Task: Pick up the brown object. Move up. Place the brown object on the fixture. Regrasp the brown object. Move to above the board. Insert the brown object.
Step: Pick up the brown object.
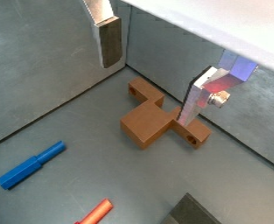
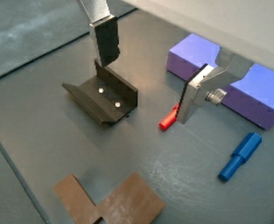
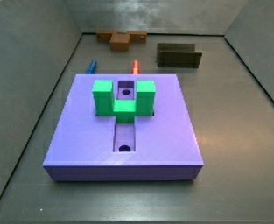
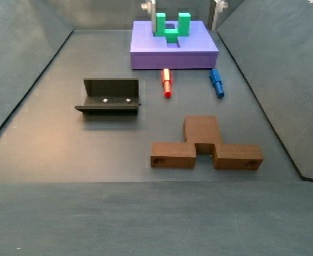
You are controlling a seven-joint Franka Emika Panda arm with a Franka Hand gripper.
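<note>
- Grey floor (image 4: 65, 120) carries the brown object (image 1: 158, 116), lying flat
- Gripper (image 1: 151, 74) hangs above it, fingers (image 1: 108, 42) spread wide, holding nothing, apart from it

A blue peg (image 4: 216, 82) and a thin orange peg (image 4: 167, 82) lie side by side on the grey worktop (image 4: 65, 190), just in front of the purple slab. A green U-shaped block (image 3: 125, 97) stands on that slab
</note>
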